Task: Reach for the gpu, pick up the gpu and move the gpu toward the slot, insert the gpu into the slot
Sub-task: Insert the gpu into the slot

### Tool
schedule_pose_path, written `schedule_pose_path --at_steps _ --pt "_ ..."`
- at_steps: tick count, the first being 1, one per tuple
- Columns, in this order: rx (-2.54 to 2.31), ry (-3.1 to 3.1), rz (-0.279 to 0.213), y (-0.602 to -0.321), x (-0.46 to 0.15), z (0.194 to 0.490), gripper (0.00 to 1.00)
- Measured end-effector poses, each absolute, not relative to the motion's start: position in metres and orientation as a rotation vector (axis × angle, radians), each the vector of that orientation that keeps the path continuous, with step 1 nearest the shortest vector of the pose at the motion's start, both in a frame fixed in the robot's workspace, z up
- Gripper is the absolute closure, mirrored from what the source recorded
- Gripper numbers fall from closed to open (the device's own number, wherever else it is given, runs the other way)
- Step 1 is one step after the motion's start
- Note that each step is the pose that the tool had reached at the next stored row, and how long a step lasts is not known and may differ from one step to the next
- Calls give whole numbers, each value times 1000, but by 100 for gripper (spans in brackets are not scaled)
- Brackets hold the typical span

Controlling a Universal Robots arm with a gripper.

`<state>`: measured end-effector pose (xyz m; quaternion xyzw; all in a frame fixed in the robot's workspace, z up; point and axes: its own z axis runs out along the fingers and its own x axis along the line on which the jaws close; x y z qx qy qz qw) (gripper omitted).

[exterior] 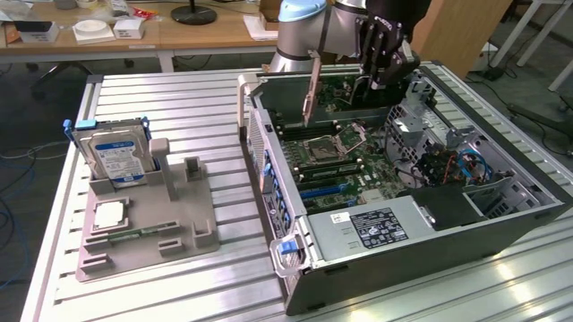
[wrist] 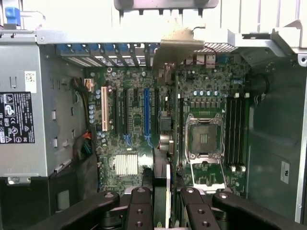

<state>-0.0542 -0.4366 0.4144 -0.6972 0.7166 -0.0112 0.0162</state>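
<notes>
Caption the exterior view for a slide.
The gripper holds the gpu on edge over the motherboard of the open computer case.

Green motherboard [wrist: 211, 108], blue slot [wrist: 147, 111] (neighbour [wrist: 104, 109] black), dark gpu [wrist: 160, 187].

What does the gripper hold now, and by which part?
The gripper holds the gpu by its upper edge, away from the silver bracket.

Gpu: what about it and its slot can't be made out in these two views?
- Exterior view: the gpu, clamped in the gripper, has its lower edge in sight against the far wall of the case. Whether it lines up with a slot is unclear.
- Wrist view: the camera looks down the card edge-on, with the slots in sight beyond it. Its height above the board cannot be judged.
</notes>
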Motion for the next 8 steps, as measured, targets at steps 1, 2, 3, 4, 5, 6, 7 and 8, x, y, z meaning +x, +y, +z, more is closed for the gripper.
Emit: schedule_pose_path --at_steps 1,2,3,4,5,6,7,8 --pt "-2169 2229 -34 -437 -54 413 73" --pt "-2170 2229 -33 -436 -54 412 73" --pt "-2172 2227 -32 -436 -52 410 73" --pt "-2173 2227 -32 -436 -52 409 73" --pt "-2173 2227 -32 -436 -52 407 73" --pt "-2173 2226 -32 -436 -52 405 73" --pt "-2173 2226 -32 -436 -52 404 73" --pt "-2174 2226 -33 -436 -52 402 73"
